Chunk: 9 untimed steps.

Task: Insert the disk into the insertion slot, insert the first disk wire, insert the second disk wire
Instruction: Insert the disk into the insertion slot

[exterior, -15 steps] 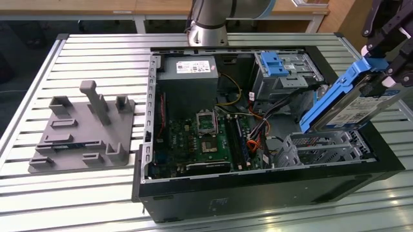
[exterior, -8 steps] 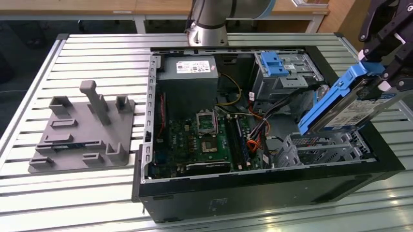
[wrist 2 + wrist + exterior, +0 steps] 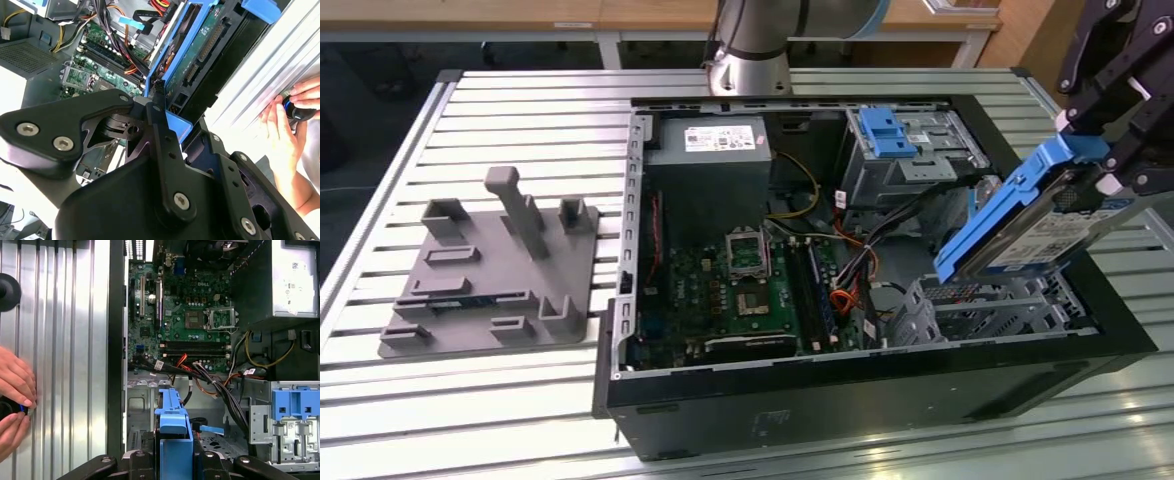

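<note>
My gripper [image 3: 1097, 165] is shut on the disk [image 3: 1041, 225], a silver drive with a white label in a bright blue carrier. The disk hangs tilted, handle end up, over the open computer case's corner at the exterior view's right. Directly below it sits the insertion slot [image 3: 987, 305], a low perforated silver cage. In the first wrist view the blue carrier [image 3: 172, 427] stands between my black fingers [image 3: 205, 462], with the cage [image 3: 137, 407] beneath. The second wrist view shows the disk's circuit-board side [image 3: 200, 50]. Loose black, red and orange wires [image 3: 854, 275] lie beside the cage.
A taller cage with a blue latch [image 3: 894, 135], the power supply [image 3: 707, 140] and the motherboard [image 3: 734, 290] fill the case. A grey fixture plate [image 3: 494, 265] lies on the slatted table. A person's hands [image 3: 15, 390] rest on the table beside the case.
</note>
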Available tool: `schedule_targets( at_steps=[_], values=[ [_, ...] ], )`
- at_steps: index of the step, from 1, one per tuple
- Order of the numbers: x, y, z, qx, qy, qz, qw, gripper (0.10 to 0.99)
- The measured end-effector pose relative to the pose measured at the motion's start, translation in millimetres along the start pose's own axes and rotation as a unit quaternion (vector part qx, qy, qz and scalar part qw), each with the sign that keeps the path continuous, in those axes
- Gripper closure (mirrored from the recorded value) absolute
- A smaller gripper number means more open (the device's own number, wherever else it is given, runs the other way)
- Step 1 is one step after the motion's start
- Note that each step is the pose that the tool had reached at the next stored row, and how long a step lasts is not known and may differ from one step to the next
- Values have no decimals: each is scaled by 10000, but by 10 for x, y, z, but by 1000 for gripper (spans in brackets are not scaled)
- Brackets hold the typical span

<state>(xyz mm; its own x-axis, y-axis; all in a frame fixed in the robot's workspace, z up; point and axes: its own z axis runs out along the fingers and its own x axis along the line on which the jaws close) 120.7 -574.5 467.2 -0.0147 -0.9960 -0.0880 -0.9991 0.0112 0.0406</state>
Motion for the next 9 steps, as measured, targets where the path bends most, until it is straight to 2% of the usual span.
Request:
schedule_targets(
  at_steps=[9],
  values=[
    [6, -2, 64, 0, 0, 0, 10000, 722]
  ],
)
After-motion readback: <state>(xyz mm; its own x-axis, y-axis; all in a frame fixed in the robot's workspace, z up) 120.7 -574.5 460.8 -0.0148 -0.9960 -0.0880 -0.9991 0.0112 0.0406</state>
